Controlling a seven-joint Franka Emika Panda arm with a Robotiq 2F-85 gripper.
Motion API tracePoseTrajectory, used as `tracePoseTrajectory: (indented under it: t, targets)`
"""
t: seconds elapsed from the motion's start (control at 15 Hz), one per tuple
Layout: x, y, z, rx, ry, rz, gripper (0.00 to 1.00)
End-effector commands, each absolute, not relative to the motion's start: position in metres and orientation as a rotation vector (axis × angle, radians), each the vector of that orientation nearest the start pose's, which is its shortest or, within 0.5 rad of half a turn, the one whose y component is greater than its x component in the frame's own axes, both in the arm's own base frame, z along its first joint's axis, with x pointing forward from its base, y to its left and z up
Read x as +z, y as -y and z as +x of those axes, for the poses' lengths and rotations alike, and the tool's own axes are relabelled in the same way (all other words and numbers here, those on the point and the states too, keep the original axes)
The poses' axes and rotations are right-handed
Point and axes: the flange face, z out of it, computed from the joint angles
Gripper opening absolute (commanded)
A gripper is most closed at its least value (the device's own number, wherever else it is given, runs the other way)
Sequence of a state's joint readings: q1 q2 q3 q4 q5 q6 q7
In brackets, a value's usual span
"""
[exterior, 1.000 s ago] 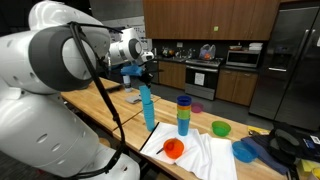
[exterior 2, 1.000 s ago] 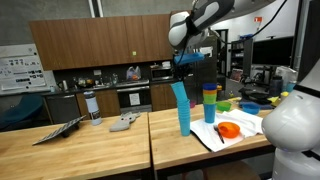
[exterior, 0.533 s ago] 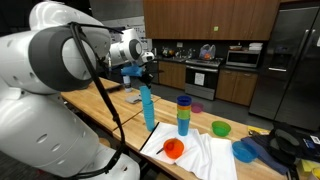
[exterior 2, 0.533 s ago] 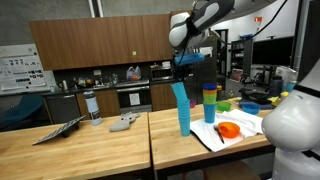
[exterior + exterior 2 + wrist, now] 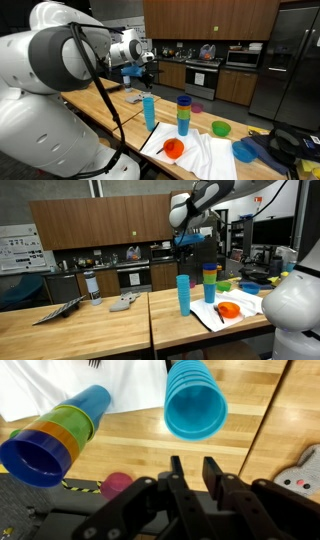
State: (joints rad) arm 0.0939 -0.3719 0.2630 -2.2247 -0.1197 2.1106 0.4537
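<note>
A stack of light blue cups (image 5: 149, 110) (image 5: 183, 293) stands upright on the wooden counter (image 5: 115, 110). My gripper (image 5: 140, 72) (image 5: 187, 248) hangs above it without touching it. In the wrist view the fingers (image 5: 211, 468) stand a little apart with nothing between them, and the gripper (image 5: 193, 468) is just off the blue stack's mouth (image 5: 196, 400). A second stack of mixed blue, green and orange cups (image 5: 183, 115) (image 5: 209, 283) (image 5: 50, 435) stands close beside the first.
An orange bowl (image 5: 174, 149) (image 5: 228, 309) lies on a white cloth (image 5: 205, 158). A green bowl (image 5: 220, 128) and a blue bowl (image 5: 245, 150) sit further along. A grey object (image 5: 124, 302), a dark tray (image 5: 60, 310) and a flask (image 5: 91, 285) stand on the adjoining counter.
The tall, drawn-out column of blue cups that reached up to the gripper has dropped into a short stack on the counter. The jaws have parted and let go of it.
</note>
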Motion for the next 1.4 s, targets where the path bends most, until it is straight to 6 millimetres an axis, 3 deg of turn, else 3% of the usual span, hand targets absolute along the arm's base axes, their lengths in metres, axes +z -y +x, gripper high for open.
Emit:
tracePoseTrajectory:
  t: [0.0,0.4,0.47,0.67,1.0,1.2,1.33]
  targets:
    - [0.544,-0.17,0.437,-0.489,-0.085,-3.197,0.3]
    - [0.544,-0.17,0.437,-0.489,-0.085,-3.197,0.3]
    - [0.544,-0.17,0.437,-0.489,-0.085,-3.197,0.55]
    - [0.561,-0.163,0.431,-0.556,-0.105,-3.207,0.66]
    - [0.602,-0.149,0.409,-0.791,-0.241,-3.239,0.98]
    - [0.619,-0.126,0.394,-0.894,-0.496,-3.232,1.0]
    - [0.62,-0.109,0.381,-0.855,-0.693,-3.206,1.0]
